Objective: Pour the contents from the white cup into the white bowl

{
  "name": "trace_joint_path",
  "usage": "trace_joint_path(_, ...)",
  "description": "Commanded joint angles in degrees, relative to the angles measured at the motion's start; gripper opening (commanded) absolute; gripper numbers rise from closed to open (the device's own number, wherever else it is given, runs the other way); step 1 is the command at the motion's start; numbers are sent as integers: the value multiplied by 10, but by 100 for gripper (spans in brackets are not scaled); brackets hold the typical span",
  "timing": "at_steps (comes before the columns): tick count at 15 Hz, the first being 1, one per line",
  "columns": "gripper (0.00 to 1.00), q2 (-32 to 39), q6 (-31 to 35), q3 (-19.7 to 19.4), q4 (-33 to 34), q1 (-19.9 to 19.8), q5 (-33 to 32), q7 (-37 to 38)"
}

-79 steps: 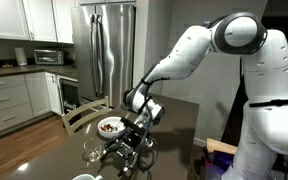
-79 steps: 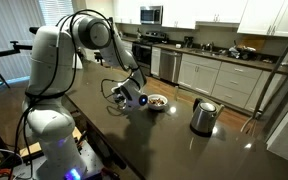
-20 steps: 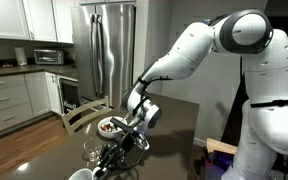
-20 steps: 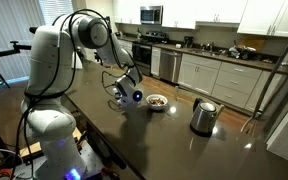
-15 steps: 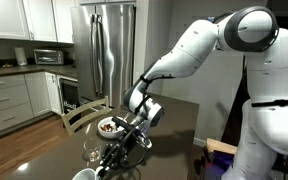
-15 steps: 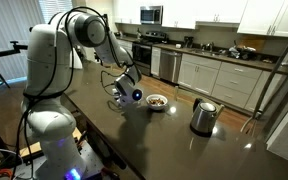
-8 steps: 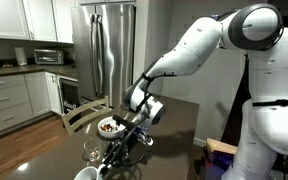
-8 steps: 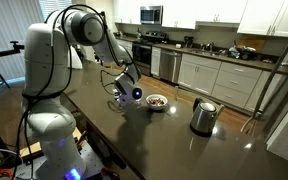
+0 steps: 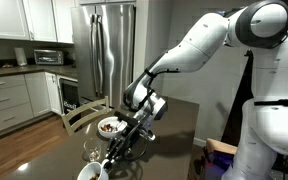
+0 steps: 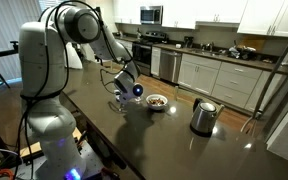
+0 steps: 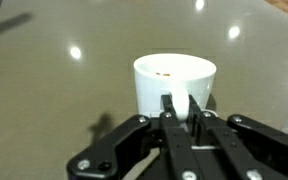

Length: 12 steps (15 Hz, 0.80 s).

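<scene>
The white cup fills the middle of the wrist view, upright, with a few small brown bits inside near its far wall. My gripper is shut on the cup's handle, with the handle between its fingers. In an exterior view the cup hangs at the end of the gripper, low over the dark table, near the front edge. The white bowl with dark contents sits farther back on the table, apart from the cup. It shows as the bowl to the right of the gripper.
A clear stemmed glass stands close beside the held cup. A steel kettle sits on the table to the right of the bowl in an exterior view. The dark glossy table stretches around them. Kitchen counters and a fridge are in the background.
The arm has lifted and shifted slightly, carrying the cup up off the table and a little toward the bowl. The grip has shut.
</scene>
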Motion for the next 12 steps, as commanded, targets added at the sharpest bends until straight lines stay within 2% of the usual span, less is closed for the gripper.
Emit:
trace_joint_path(1, 4, -43, 10, 0, -23, -5, -20, 34)
trace_joint_path(6, 4, -52, -4, -4, -29, -11, -30, 28)
trace_joint_path(12, 4, -60, 15, -10, -33, -10, -67, 51)
